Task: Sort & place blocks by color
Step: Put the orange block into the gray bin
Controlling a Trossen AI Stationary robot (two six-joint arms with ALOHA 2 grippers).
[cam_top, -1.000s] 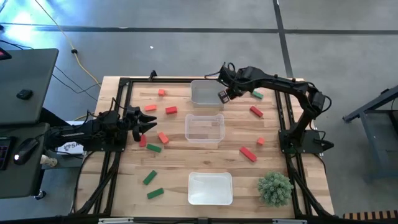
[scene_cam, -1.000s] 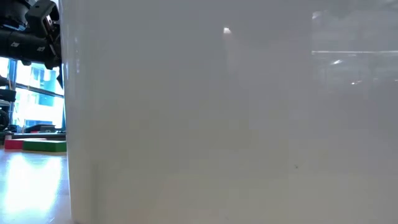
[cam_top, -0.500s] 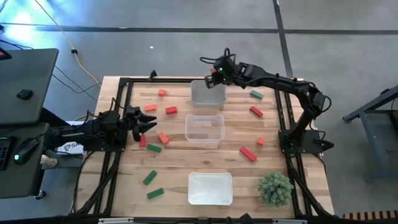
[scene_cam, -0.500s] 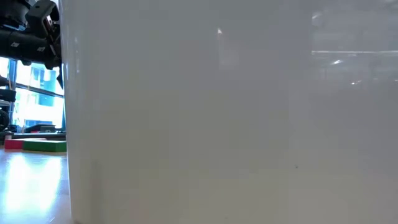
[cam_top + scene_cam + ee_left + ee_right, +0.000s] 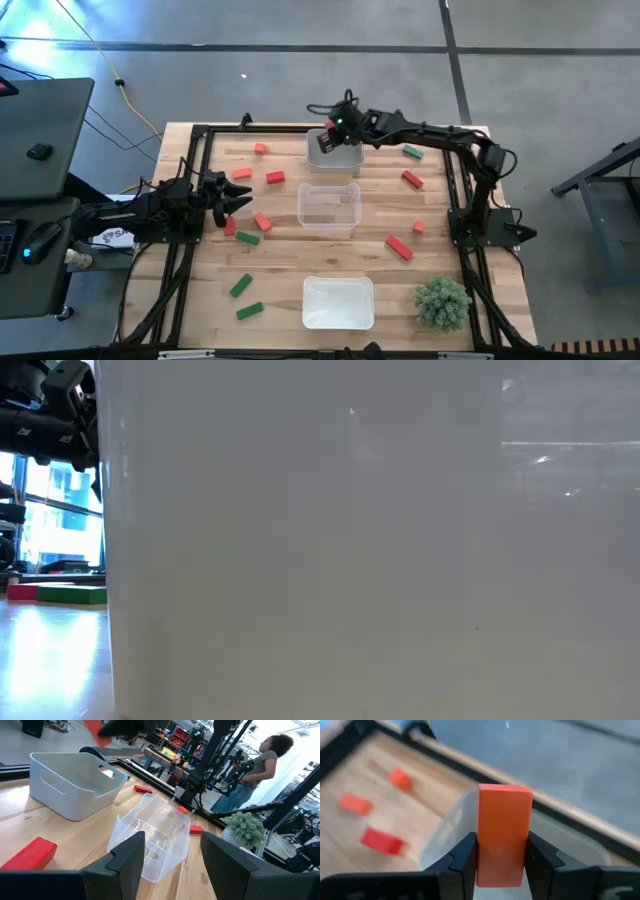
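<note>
My right gripper [image 5: 331, 126] hangs over the far tray [image 5: 345, 158], shut on an orange-red block [image 5: 504, 815]. The tray shows blurred beneath the block in the right wrist view. My left gripper [image 5: 236, 197] waits open at the table's left side, pointing level toward the middle clear tray [image 5: 328, 207]; nothing is between its fingers [image 5: 129, 854]. Other blocks lie flat on the tabletop: orange-red ones [image 5: 259, 148] [image 5: 242, 173], red ones [image 5: 275, 177] [image 5: 412, 179] [image 5: 399, 247] and green ones [image 5: 413, 152] [image 5: 247, 238] [image 5: 240, 285]. My right gripper pinches the orange-red block between its two fingers [image 5: 464, 857], which lie on two opposite long sides [image 5: 484, 851] at its rear part. The block lies along the fingers and sticks out ahead of them. The fingers slant down toward the table's left. The block is lifted clear above the far tray.
A white tray [image 5: 338, 302] stands near the front edge; its wall [image 5: 350, 560] fills the low view. A spiky green plant ball [image 5: 442, 302] sits at the front right. A person [image 5: 260, 770] stands in the room beyond the table.
My right gripper has carried the orange-red block toward the table's left, from the far tray's right end to above the tray. Its fingers have swung up from steeply downward to a slant. The block stays pinched and clear.
</note>
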